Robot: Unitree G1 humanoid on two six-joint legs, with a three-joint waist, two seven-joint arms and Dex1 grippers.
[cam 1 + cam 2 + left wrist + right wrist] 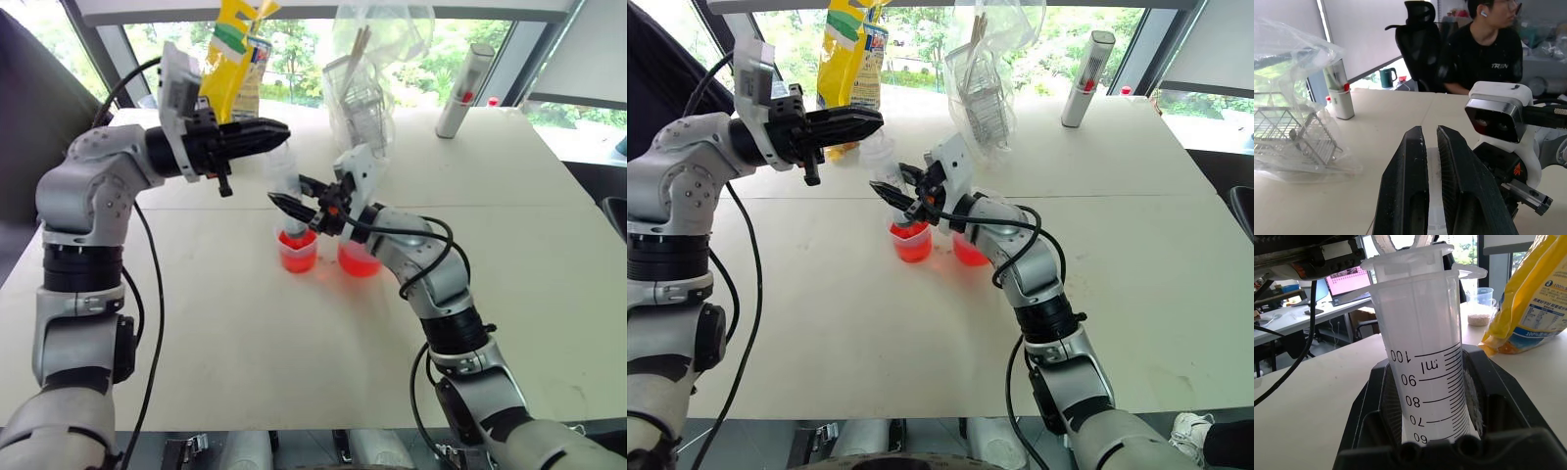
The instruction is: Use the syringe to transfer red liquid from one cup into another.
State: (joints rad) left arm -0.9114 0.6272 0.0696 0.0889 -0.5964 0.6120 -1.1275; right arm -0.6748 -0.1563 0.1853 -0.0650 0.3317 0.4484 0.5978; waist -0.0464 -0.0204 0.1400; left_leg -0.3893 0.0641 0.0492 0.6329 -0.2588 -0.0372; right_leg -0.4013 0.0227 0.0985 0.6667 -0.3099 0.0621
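Bare table (245, 343) near side, bag (367, 88), pouch (235, 59), bottle (465, 90) crowd far edge

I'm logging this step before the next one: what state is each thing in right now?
syringe: upright, gripped at the barrel.
left pincer: empty, above the plunger top.
right pincer: shut on the barrel.
smaller cup: holds red liquid.
beaker: holds red liquid.
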